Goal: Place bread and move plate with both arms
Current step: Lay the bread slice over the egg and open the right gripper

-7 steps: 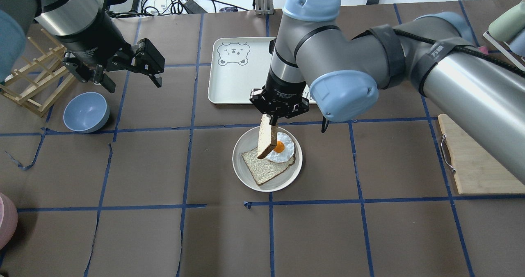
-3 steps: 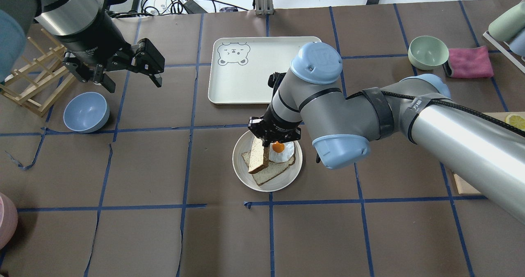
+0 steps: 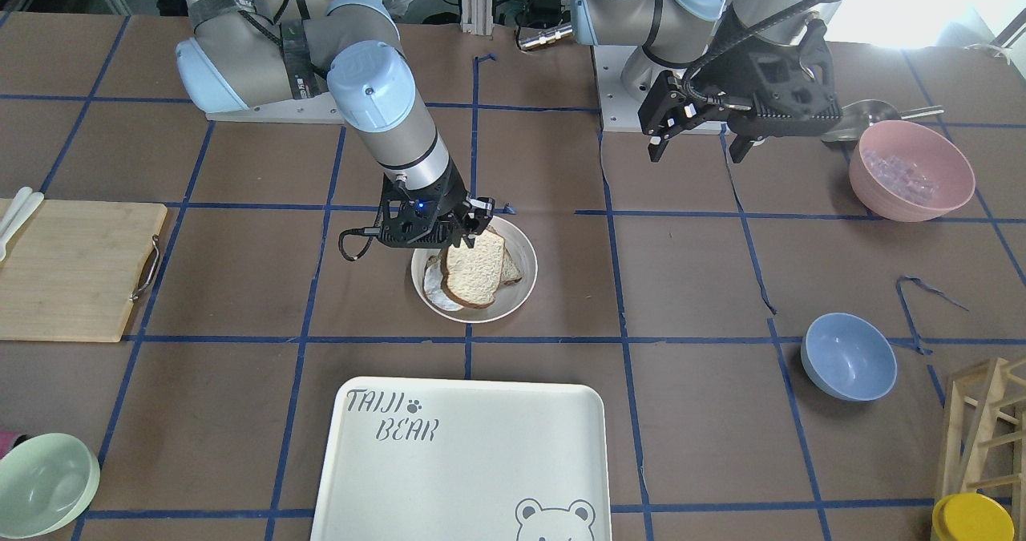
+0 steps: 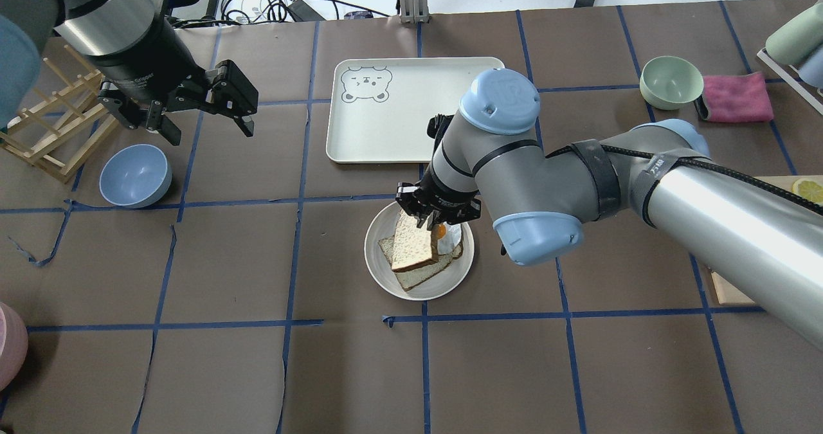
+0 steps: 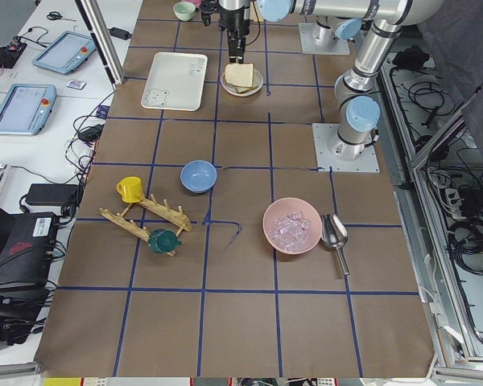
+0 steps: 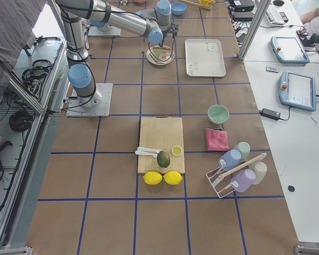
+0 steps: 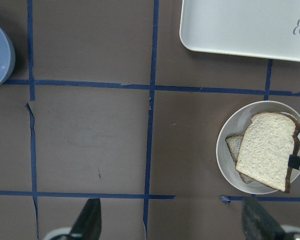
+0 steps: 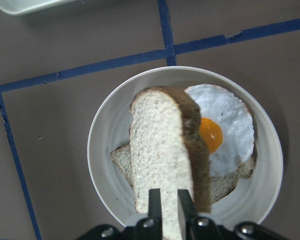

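Note:
My right gripper is shut on the upper end of the bread, a large pale slice with a brown crust. The bread leans tilted over the off-white plate. On the plate lie a second slice and a fried egg. The right wrist view shows the fingers pinching the bread over the plate. My left gripper is open and empty, high above the table far to the left of the plate. The left wrist view shows the plate and bread.
The white bear tray lies just beyond the plate. A blue bowl and a wooden rack are to the left of the left arm. A green bowl, a pink cloth and a cutting board are on the right side.
My right gripper has come down toward the plate with the bread, and the slice has tipped from near upright to leaning over the lower slice. The left arm has not moved.

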You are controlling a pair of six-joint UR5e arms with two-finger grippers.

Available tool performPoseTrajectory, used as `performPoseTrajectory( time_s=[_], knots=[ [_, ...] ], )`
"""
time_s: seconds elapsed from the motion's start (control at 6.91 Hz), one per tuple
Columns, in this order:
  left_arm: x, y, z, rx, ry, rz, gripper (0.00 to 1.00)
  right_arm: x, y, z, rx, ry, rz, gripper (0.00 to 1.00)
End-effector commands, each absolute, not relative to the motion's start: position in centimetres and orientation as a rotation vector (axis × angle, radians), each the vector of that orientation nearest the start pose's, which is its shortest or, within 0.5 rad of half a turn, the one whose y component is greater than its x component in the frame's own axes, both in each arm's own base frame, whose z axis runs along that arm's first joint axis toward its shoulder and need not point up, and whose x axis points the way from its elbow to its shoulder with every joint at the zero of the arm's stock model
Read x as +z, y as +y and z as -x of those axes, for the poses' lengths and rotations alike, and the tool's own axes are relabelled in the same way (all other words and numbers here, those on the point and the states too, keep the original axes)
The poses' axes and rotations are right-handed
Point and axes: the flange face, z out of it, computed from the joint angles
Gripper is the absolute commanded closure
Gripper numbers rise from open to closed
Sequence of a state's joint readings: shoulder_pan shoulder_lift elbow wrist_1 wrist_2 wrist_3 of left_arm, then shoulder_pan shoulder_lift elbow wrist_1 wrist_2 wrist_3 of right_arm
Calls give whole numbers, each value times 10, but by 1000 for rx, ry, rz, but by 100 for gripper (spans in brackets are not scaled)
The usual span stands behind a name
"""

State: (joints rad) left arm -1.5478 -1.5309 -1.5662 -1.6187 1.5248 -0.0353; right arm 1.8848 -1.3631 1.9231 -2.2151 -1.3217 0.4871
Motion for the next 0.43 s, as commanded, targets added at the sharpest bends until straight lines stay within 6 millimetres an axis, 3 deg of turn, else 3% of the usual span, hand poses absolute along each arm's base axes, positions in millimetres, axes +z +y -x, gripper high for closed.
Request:
performPoseTrajectory(
  time_s=[0.0,0.14,0.29],
  knots=[
    [505,-477,127,5,3186,93,0,321,-480,-309,-56,2931,-229,2],
    [505,-477,127,8,3186,93,0,364,-500,-309,-75,2977,-148,2],
    [505,-477,127,5,3188,93,0,391,-520,-303,-77,3062,-59,1]
  ],
)
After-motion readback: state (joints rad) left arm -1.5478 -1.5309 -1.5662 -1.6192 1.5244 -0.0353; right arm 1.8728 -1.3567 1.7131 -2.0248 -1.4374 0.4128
